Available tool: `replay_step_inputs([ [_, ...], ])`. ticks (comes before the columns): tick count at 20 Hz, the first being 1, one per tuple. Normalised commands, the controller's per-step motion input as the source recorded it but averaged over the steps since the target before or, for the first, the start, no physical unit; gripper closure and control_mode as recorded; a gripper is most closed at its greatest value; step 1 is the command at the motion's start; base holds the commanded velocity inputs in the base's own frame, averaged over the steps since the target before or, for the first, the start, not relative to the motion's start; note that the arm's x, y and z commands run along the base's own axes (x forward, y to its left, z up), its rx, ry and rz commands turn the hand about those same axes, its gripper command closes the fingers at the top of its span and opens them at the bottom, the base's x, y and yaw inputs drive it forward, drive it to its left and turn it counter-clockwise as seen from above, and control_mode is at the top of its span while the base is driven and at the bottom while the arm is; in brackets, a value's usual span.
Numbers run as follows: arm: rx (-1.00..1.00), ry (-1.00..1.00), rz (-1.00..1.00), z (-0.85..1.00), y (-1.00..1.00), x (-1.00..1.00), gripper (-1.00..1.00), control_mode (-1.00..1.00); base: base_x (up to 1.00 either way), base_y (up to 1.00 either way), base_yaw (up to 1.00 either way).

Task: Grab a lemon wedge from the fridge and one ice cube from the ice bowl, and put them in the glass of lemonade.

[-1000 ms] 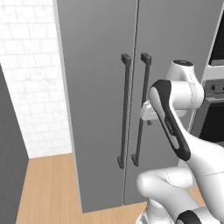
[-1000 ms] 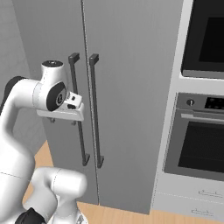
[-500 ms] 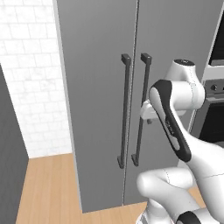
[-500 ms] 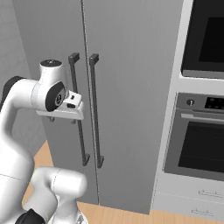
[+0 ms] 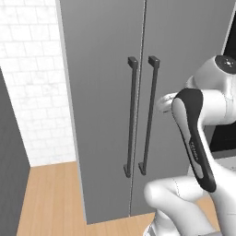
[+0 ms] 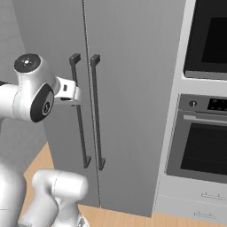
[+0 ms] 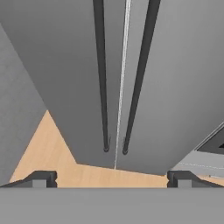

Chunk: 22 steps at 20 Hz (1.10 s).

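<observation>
The grey two-door fridge (image 5: 101,92) (image 6: 133,66) stands straight ahead with both doors shut. Its two dark bar handles (image 5: 132,120) (image 6: 96,119) run side by side along the centre seam. My gripper (image 7: 111,178) is open with nothing between its fingertips (image 7: 43,177), and it looks down along both handles (image 7: 101,78). In the right base view my hand (image 6: 66,90) hovers just left of the left handle, about a third of the way down it, close in front of the door. The lemon wedge, ice bowl and glass of lemonade are out of view.
A black built-in oven (image 6: 199,150) with a second dark unit (image 6: 208,40) above it sits right of the fridge, over pale drawers (image 6: 204,204). A white tiled wall (image 5: 32,83) and a dark panel (image 5: 9,161) lie to the left. Wooden floor (image 5: 50,193) lies below.
My hand has risen a little in front of the left door and the wrist has shifted. The fridge doors stay shut and the jaws stay wide.
</observation>
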Motion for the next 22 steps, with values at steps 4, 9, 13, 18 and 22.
replay_step_inputs([
  [4,-0.04,0.0,-0.04,-0.25,-0.06,0.81,-1.0,-1.0,0.0,0.0,0.0],
  [9,0.0,0.04,-0.12,-0.38,0.0,1.0,-1.0,-1.0,0.0,0.0,0.0],
  [13,0.0,0.0,-0.1,-0.39,0.0,1.0,-1.0,-1.0,0.0,0.0,0.0],
  [18,0.0,0.05,-0.03,-0.07,-0.21,0.99,-1.0,-1.0,0.0,0.0,0.0],
  [22,0.0,0.0,0.0,-0.01,-0.56,0.73,-1.0,-1.0,0.0,0.0,0.0],
])
